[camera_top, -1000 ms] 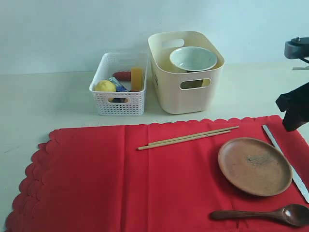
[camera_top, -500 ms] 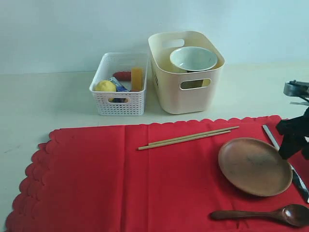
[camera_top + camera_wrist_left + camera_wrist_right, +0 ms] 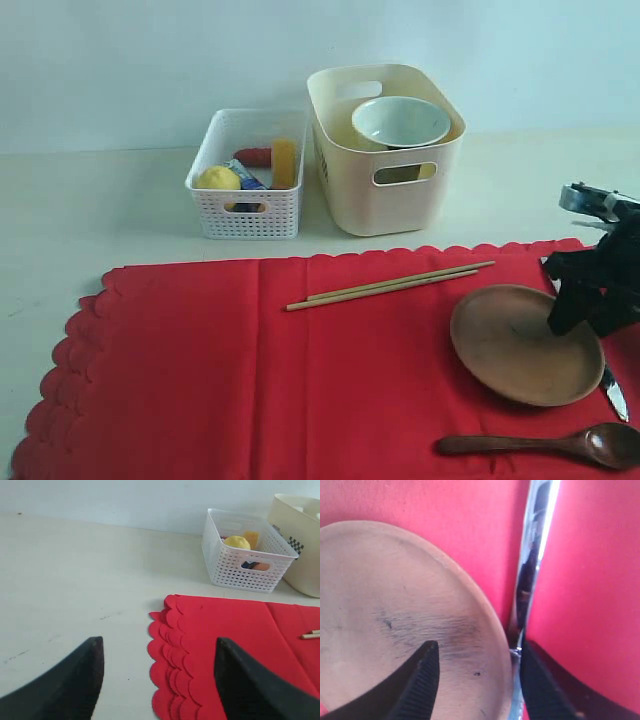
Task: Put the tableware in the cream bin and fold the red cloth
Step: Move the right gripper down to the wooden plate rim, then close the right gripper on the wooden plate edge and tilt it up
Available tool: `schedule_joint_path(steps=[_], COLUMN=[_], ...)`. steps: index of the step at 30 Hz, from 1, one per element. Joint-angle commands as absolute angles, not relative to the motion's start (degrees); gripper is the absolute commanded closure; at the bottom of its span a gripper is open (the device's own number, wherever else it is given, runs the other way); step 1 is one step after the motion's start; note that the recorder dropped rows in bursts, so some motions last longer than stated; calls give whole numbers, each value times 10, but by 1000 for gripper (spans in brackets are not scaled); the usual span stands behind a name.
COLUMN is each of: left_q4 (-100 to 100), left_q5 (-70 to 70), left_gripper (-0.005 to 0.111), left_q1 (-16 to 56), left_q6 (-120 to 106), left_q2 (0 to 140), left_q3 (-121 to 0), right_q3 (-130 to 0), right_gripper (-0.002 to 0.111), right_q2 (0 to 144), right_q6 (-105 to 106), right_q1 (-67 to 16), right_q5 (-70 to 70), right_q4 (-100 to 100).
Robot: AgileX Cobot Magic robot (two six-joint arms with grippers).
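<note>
Though high above a second ago, now low over the brown round plate [image 3: 520, 345]: right fingers [image 3: 417, 682] half-spread and narrowing, rim between them, long silver knife [image 3: 536, 555] beside the outer one, nothing clamped. Likely next for the cream bin [image 3: 385, 200]. Left fingers [image 3: 240, 680] wide, empty.

Pale table [image 3: 100, 200] carries a scalloped red cloth [image 3: 250, 380] spread beneath the right gripper's fingers [image 3: 417, 685]; a white basket [image 3: 245, 215] and cream bin [image 3: 385, 195] stand side by side well beyond them.
</note>
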State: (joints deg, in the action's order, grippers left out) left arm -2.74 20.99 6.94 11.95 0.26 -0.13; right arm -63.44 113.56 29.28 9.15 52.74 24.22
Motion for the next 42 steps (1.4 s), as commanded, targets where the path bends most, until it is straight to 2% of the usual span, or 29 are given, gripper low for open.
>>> schedule_joint_path(steps=[1, 20, 32, 42], left_q4=[-24, -24, -24, -24], left_q5=[206, 206, 206, 206], left_gripper=[45, 45, 45, 45], left_q1=[67, 67, 67, 67], left_q6=[123, 123, 123, 123], left_q2=[0, 0, 0, 0], left_q3=[0, 0, 0, 0], right_q3=[-639, -632, -632, -632], right_gripper=[64, 65, 65, 65], right_q2=[1135, 1111, 1094, 1115], right_q6=[305, 318, 297, 297], right_q1=[94, 94, 94, 94], right_q5=[538, 584, 532, 541], right_q4=[252, 271, 234, 236])
